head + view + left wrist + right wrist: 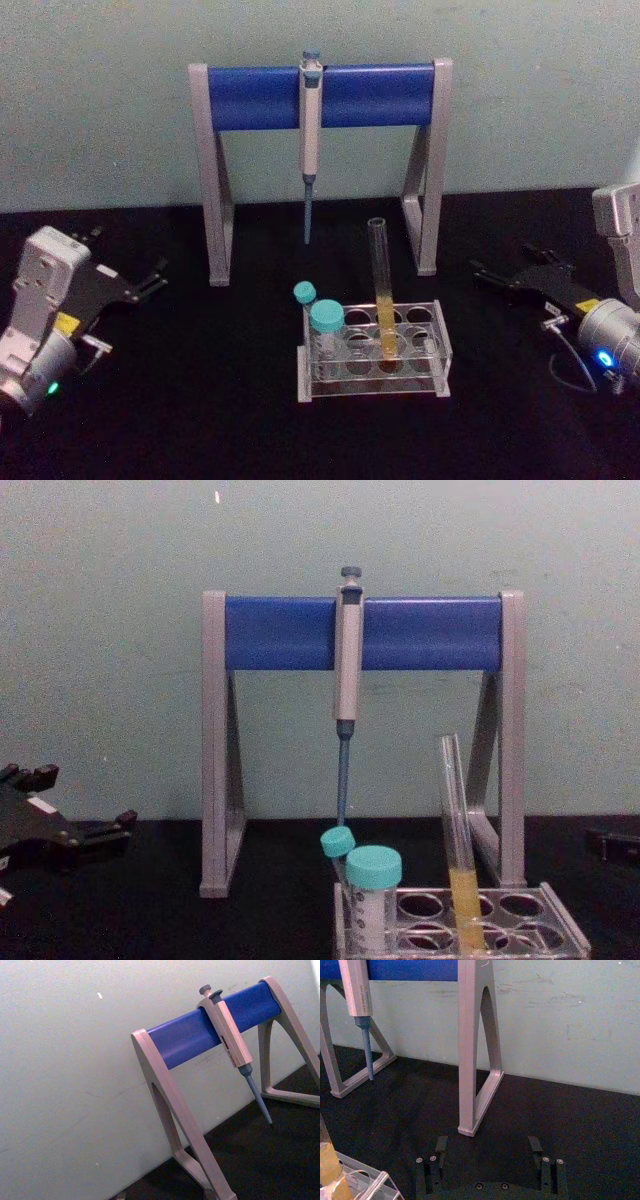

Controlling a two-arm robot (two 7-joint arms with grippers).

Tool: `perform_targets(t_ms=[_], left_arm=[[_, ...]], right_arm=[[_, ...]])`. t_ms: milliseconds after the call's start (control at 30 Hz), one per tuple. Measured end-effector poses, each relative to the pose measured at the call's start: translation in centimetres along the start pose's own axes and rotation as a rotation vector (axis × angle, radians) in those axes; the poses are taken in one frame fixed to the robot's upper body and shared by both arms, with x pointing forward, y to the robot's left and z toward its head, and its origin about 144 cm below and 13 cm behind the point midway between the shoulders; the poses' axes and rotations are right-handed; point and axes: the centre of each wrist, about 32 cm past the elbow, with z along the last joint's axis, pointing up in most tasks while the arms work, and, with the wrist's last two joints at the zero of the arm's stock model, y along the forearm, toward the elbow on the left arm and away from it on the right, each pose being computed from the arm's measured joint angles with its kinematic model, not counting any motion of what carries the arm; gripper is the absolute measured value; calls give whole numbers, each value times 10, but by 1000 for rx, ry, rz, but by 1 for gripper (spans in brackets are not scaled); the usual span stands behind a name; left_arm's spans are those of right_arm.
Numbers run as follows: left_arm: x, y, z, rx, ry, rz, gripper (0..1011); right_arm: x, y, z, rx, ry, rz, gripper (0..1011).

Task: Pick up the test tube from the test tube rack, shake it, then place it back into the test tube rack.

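The test tube is a long clear glass tube with yellow liquid in its lower part. It stands slightly tilted in the clear test tube rack at the table's middle. From the chest view the test tube rises out of the test tube rack. My left gripper is held open above the table far to the left, holding nothing. My right gripper lies to the right of the rack. Its fingers stand apart with only black table between them, and the test tube shows off to one side.
Two teal-capped tubes stand in the rack's left holes. Behind the rack is a grey-and-blue pipette stand with a grey pipette hanging from its bar. A pale wall closes the back. Black table lies bare on both sides of the rack.
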Motion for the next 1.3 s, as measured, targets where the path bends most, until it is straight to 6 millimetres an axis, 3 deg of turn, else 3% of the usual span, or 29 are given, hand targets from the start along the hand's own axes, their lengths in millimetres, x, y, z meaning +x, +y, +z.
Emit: perform_targets(t_ms=[1300], left_arm=[[0,0,0,0,0,0,1001]], right_arm=[[0,0,0,0,1,0,1000]])
